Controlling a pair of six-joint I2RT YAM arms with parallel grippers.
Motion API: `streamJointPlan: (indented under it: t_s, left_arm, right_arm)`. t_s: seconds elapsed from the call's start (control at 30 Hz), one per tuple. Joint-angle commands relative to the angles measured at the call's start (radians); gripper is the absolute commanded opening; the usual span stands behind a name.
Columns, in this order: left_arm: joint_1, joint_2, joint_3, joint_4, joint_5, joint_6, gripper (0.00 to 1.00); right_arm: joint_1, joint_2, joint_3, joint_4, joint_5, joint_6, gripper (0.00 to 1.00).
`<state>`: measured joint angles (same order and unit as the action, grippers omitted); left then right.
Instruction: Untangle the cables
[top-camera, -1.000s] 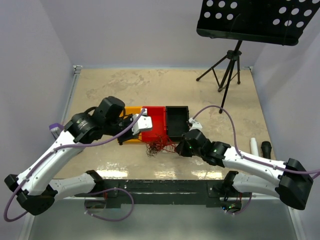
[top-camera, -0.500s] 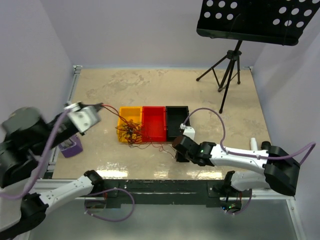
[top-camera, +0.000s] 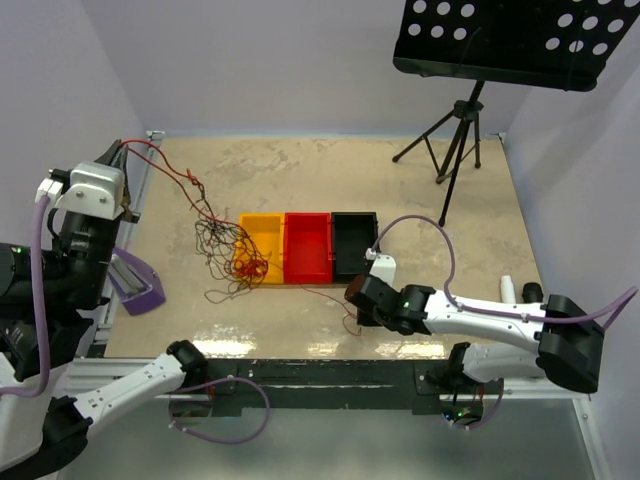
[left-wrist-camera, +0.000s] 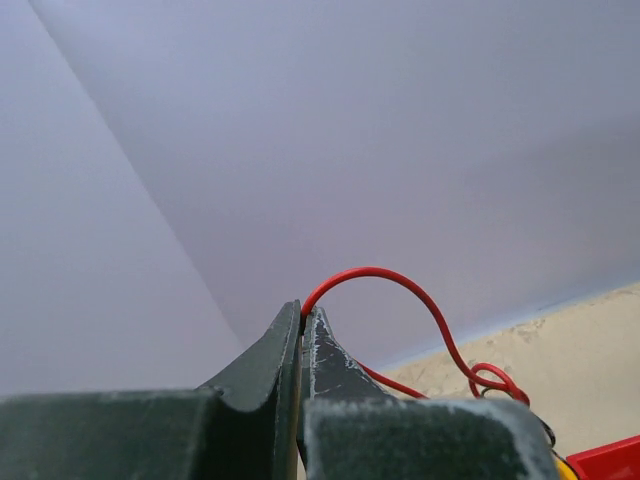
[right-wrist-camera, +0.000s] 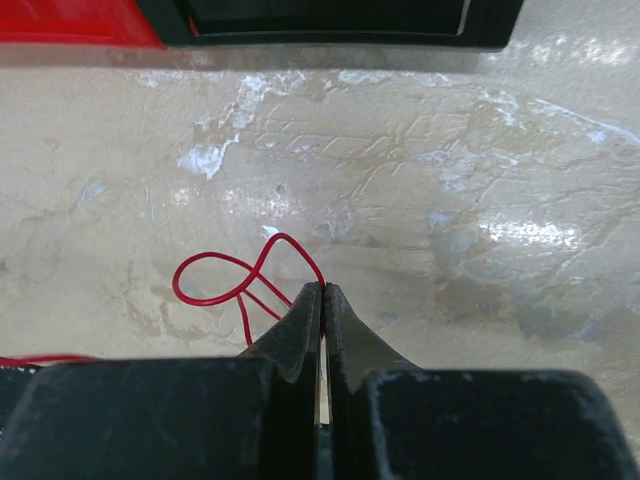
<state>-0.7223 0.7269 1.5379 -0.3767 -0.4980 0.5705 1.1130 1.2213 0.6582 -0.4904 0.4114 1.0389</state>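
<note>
Tapered dark fingers (left-wrist-camera: 265, 365) of both grippers pinch thin, curly cables (top-camera: 225, 250): left gripper (left-wrist-camera: 302, 320) high left of the glossy red bin (top-camera: 307, 247), right gripper (right-wrist-camera: 322, 292) just before the black one, tangle dangling left of it.

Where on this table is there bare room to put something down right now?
Bare: the far strip of table between the bins and the back wall, left of the tripod; also the patch right of the black bin. Crowded: left of the yellow bin, where the cables hang, and the near strip by the right gripper.
</note>
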Motion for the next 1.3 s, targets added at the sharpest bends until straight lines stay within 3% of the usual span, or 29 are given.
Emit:
streamJointPlan:
  t_s: [0.0, 0.1, 0.23, 0.37, 0.57, 0.67, 0.83, 0.93, 1.1, 1.27]
  left_arm:
    - [0.000, -0.011, -0.015, 0.049, -0.035, -0.052, 0.00]
    - [0.000, -0.006, -0.060, -0.150, 0.143, -0.073, 0.00]
    - [0.000, -0.050, -0.231, -0.312, 0.332, -0.081, 0.00]
    - [0.000, -0.106, -0.364, -0.381, 0.493, -0.078, 0.00]
    - [0.000, -0.112, -0.401, -0.498, 0.781, -0.021, 0.00]
    - [0.000, -0.113, -0.388, -0.418, 0.724, -0.056, 0.00]
    - [0.000, -0.138, -0.293, -0.054, 0.445, -0.012, 0.00]
    - [0.000, -0.107, -0.201, 0.074, 0.368, 0.020, 0.00]
    - [0.000, -0.064, -0.067, 0.108, 0.391, 0.019, 0.00]
    - [0.000, -0.049, -0.019, 0.021, 0.459, -0.008, 0.00]
  right_arm:
    - [0.005, -0.043, 0.064, -0.074, 0.081, 0.046, 0.00]
    - [0.005, -0.098, 0.124, -0.105, 0.104, 0.052, 0.00]
    - [0.005, -0.172, 0.225, -0.137, 0.142, 0.023, 0.00]
    - [0.005, -0.212, 0.303, -0.131, 0.138, -0.039, 0.00]
    - [0.005, -0.289, 0.379, -0.047, 0.101, -0.143, 0.00]
    - [0.005, -0.322, 0.423, 0.019, 0.081, -0.210, 0.00]
    - [0.005, -0.350, 0.483, 0.056, 0.044, -0.269, 0.00]
    - [0.005, -0.374, 0.501, 0.084, 0.037, -0.289, 0.00]
    - [0.005, -0.419, 0.526, 0.093, 0.044, -0.300, 0.00]
    - [0.005, -0.431, 0.554, 0.055, 0.066, -0.297, 0.00]
